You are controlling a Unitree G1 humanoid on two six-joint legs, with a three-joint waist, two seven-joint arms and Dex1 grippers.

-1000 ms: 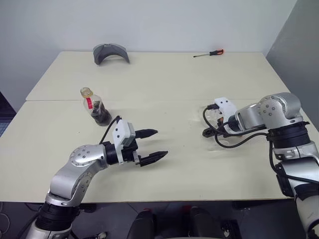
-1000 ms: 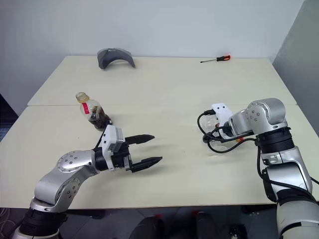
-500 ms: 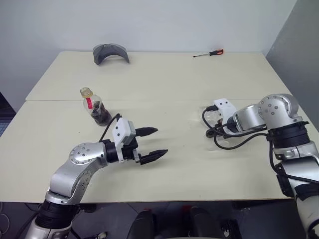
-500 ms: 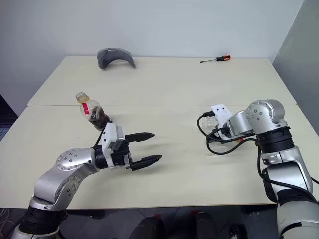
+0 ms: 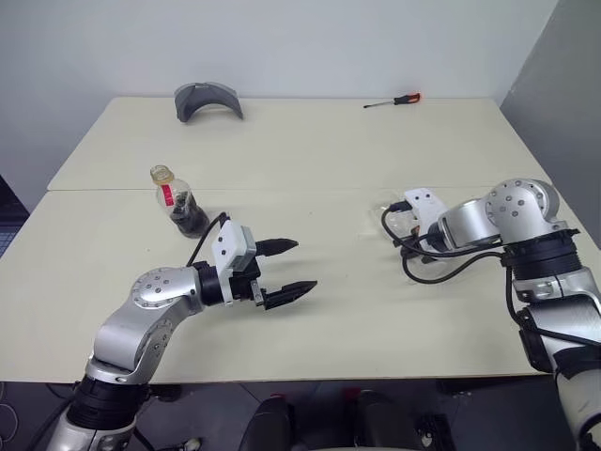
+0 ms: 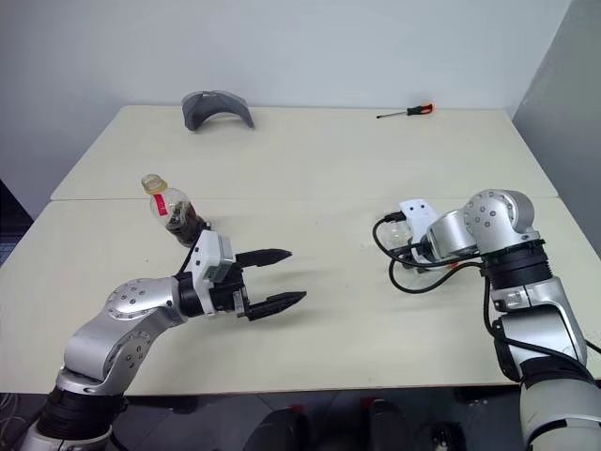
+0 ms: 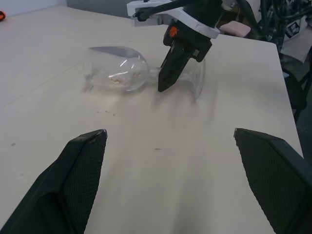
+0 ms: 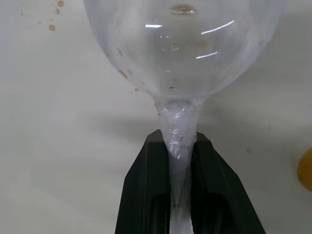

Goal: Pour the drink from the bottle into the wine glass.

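The right hand (image 8: 178, 146) was clamped on the stem of the wine glass (image 7: 119, 73), which lay on its side on the counter (image 5: 329, 150). The left hand (image 5: 282, 271) hung wide open, empty, near the upright bottle (image 5: 178, 202).

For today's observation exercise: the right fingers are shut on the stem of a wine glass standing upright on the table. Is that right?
Not quite. The wine glass lies on its side on the table, as the left wrist view shows. The right fingers are indeed shut on its stem.

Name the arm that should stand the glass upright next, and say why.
Right. Its gripper is already shut on the stem of the glass, which lies on its side. The left gripper is open, apart from it.
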